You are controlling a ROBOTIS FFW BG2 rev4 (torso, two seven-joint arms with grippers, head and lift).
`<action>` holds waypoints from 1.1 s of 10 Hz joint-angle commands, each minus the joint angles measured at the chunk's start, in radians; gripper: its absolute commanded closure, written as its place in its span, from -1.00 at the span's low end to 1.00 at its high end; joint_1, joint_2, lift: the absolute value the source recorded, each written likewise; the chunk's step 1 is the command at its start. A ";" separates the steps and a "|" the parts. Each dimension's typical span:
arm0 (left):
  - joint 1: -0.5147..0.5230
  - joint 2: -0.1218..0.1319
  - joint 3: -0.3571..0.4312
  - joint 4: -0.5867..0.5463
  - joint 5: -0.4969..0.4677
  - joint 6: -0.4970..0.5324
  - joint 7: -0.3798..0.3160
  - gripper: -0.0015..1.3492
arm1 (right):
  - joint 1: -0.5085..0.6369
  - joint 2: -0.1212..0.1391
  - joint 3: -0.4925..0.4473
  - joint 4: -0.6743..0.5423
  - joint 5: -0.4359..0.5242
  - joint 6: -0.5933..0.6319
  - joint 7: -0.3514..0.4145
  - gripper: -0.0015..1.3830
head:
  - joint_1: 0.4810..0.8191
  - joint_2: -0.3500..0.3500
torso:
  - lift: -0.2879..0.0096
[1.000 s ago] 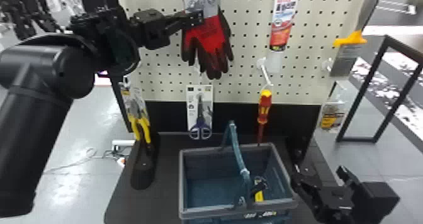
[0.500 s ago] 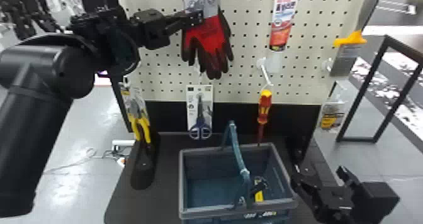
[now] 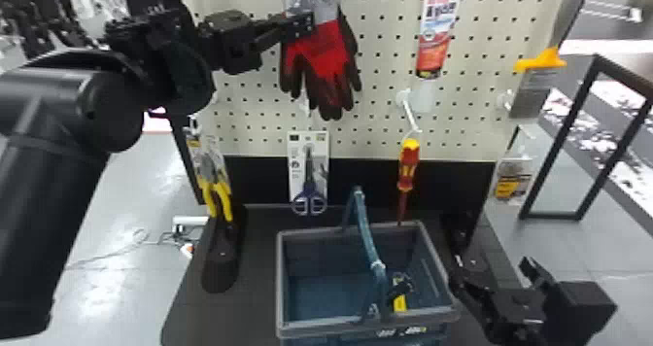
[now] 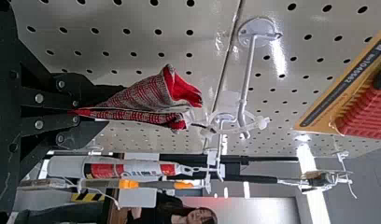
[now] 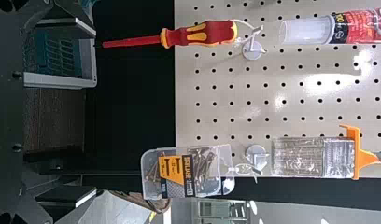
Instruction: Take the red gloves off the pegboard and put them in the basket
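Red gloves: one pair (image 3: 328,53), on the pegboard (image 3: 379,126) above the bench's (image 3: 189,316) back edge; their fingers overlap, so I can't count those.
Left pincer: my one on the left (image 3: 302,24) is clamped on the gloves near the cuffs.
Right pincer: mine too (image 3: 495,274), fingers apart, beside the basket near the bench's right edge.
Basket: one (image 3: 311,328), handle raised, one yellow-and-black item (image 3: 399,299) inside at the right, partly hidden by the handle.
Hanging goods: one screwdriver (image 3: 409,165), one scissors (image 3: 308,175), one pliers (image 3: 214,175), one tube (image 3: 437,29), one brush (image 3: 539,63), one screw pack (image 3: 512,184).
Hard to see: glove tops are cut off in my head view; whether the plastic loop (image 4: 265,122) links them to the hook (image 4: 248,70), I can't tell.
Edges: the bench's front edge is cut off.
Room: a strip of bench lies between basket and left edge.
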State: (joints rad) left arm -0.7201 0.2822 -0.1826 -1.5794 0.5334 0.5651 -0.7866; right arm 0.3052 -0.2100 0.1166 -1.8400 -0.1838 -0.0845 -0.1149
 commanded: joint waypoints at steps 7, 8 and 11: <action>0.159 -0.035 0.098 -0.254 0.023 0.148 0.096 0.76 | 0.002 0.000 0.000 0.002 -0.005 0.003 0.000 -0.82 | -0.60 0.00 | 0.26; 0.176 -0.040 0.106 -0.255 0.054 0.154 0.106 0.76 | 0.002 0.000 0.000 0.004 -0.006 0.005 0.000 -0.82 | -0.60 0.00 | 0.26; 0.217 -0.054 0.135 -0.283 0.071 0.167 0.107 0.76 | 0.000 -0.003 0.005 0.004 -0.006 0.008 0.001 -0.82 | -0.60 0.00 | 0.26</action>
State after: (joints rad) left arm -0.5172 0.2344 -0.0577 -1.8555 0.6004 0.7304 -0.6797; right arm 0.3059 -0.2122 0.1200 -1.8362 -0.1901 -0.0778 -0.1145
